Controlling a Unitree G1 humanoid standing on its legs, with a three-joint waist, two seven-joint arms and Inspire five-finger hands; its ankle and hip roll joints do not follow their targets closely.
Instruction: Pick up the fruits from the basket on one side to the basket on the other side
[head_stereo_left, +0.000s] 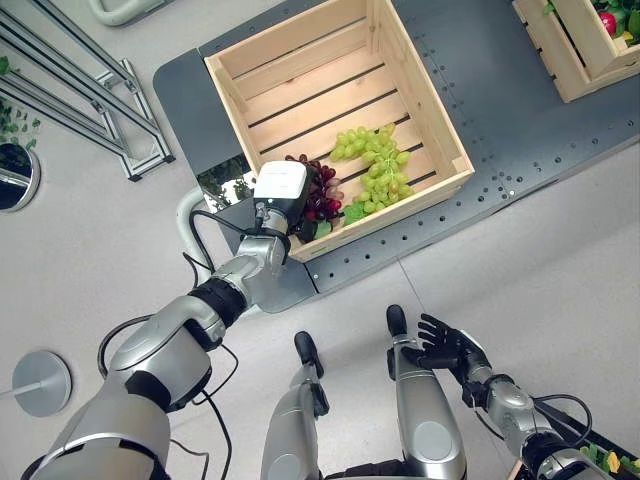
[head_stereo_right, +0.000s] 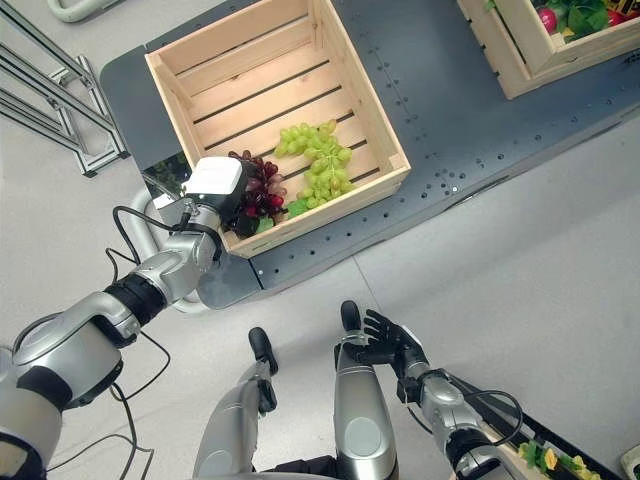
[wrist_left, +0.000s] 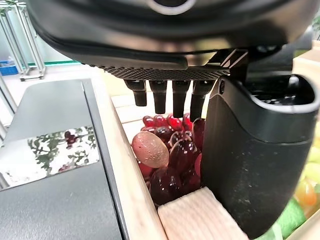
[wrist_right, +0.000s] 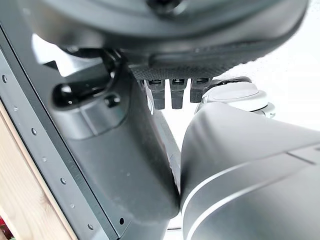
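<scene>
Left eye view showed the left arm stretched from seven o'clock up toward the wooden crate (head_stereo_left: 240, 75) on the grey platform (head_stereo_left: 520, 130). The left hand (head_stereo_left: 281, 190) reached over the crate's near corner. In the left wrist view, its fingers (wrist_left: 159, 95) and thumb hung open over the red grapes (wrist_left: 170, 155) inside the corner. Green grapes (head_stereo_left: 378, 165) lay just beside, at three o'clock of the red bunch. The right hand (head_stereo_left: 445, 345) hung low at five o'clock, fingers spread and holding nothing. A second crate (head_stereo_left: 575, 55) sat at one o'clock.
</scene>
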